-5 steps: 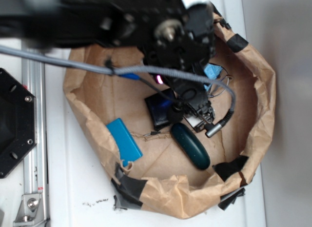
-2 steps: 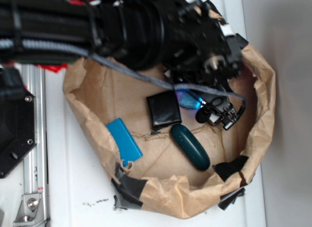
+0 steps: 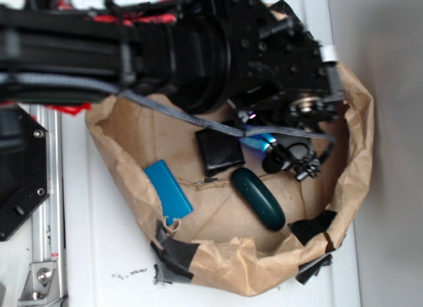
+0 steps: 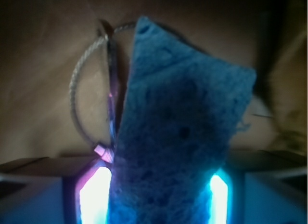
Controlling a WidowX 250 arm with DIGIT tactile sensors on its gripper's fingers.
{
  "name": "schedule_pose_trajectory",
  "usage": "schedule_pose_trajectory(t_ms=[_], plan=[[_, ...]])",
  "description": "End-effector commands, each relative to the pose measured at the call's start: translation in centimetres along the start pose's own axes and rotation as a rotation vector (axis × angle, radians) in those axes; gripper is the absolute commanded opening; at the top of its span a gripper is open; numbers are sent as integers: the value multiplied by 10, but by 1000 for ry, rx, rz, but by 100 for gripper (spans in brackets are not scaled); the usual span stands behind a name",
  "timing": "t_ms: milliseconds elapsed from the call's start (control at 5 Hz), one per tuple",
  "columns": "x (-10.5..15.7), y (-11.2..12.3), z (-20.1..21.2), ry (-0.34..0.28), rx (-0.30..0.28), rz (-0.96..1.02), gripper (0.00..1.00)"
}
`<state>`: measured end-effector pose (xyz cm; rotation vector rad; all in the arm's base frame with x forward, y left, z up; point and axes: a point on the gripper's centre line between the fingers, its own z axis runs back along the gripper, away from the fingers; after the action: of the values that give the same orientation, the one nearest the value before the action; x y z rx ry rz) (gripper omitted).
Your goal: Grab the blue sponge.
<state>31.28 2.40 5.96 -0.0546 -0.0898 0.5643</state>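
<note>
The blue sponge (image 4: pixel 183 132) is porous and fills the middle of the wrist view. It stands between my two lit fingers, which press it on both sides. My gripper (image 4: pixel 161 185) is shut on the sponge. In the exterior view my gripper (image 3: pixel 264 143) reaches into the right half of the brown paper bag (image 3: pixel 225 261), and only a lit blue sliver of the sponge (image 3: pixel 259 142) shows under the arm.
Inside the bag lie a black square wallet (image 3: pixel 219 152), a dark teal oval case (image 3: pixel 258 198), a smooth bright blue block (image 3: pixel 169 191) and a wire ring (image 4: pixel 79 94). The small black parts on the right belong to my gripper. A metal rail (image 3: pixel 46 188) runs along the left.
My arm has swung right and deeper into the bag, away from the wallet, and now covers the spot where the sponge lay. The other objects have not moved.
</note>
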Motion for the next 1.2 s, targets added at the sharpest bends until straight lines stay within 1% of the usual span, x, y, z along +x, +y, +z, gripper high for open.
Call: schedule_pose_trajectory(t_ms=[0,200,400,600,800,1000], plan=[[-17,-2,124,-97,-65,-312,0],[-27,-4,143,-130,-6,-420,0],[-37,1,143,-81,-26,-483,0],[-38,7,136,-77,-54,-471,0],[-36,9,133,-61,-57,-465,0],[-33,11,133,-69,-40,-454,0]])
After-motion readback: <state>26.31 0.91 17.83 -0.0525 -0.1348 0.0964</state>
